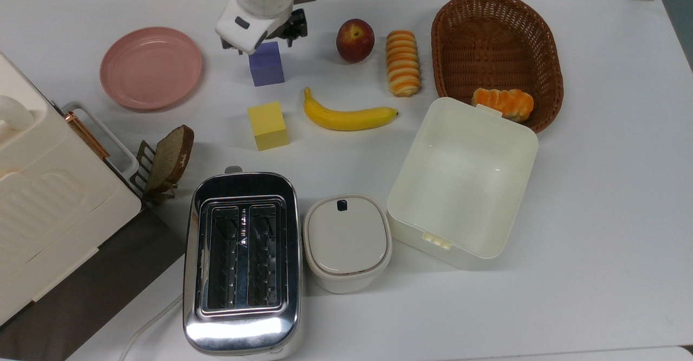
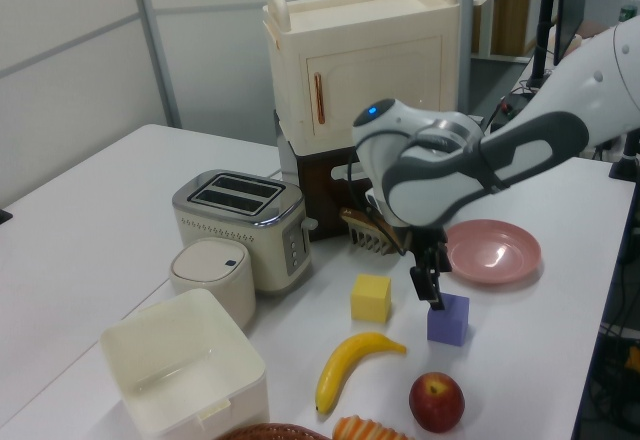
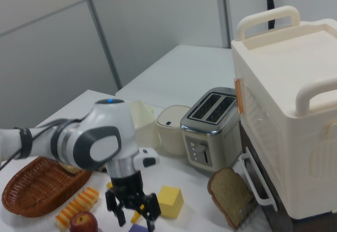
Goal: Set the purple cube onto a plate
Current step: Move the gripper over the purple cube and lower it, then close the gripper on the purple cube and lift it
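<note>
White tabletop point(image 1: 595, 215), cluttered. Purple cube point(image 1: 267, 67): resting on tabletop, apart from pink plate point(image 1: 150, 69) at the top view's left. Gripper point(image 3: 134, 214): fingers spread, empty, directly above cube. Grasp, lift, transfer outstanding.

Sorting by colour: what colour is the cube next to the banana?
Yellow cube, clearest in the top view.

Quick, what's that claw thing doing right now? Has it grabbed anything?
End effector: open, holding nothing, fingers spread just above the purple cube, which sits on the table.
</note>
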### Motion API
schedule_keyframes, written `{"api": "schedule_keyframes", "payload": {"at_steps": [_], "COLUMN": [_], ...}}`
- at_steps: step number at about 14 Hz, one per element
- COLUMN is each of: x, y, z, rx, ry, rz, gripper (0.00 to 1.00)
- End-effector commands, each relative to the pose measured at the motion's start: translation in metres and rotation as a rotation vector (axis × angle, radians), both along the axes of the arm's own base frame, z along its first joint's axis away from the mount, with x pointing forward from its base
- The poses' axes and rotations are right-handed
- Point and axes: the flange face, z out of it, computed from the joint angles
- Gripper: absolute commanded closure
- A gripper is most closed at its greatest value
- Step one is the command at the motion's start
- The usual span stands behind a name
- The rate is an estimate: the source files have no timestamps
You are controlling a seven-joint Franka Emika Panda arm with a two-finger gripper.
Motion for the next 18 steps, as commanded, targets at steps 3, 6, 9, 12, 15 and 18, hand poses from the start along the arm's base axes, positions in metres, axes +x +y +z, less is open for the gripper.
{"api": "schedule_keyframes", "payload": {"at_steps": [3, 6, 9, 12, 15, 18], "x": [-0.029, -0.029, -0.031, -0.032, -0.028, -0.025], "y": [-0.019, -0.016, -0.036, -0.039, -0.005, 0.002], "z": [-0.039, -0.023, -0.004, 0.02, 0.013, 0.0], "rx": [-0.018, -0.008, -0.004, 0.015, 0.081, 0.08], "ry": [-0.066, -0.101, -0.104, -0.081, -0.079, -0.061], "rz": [0.054, 0.035, -0.003, -0.019, -0.028, -0.017], "gripper": [0.0, 0.0, 0.0, 0.0, 0.0, 0.0]}}
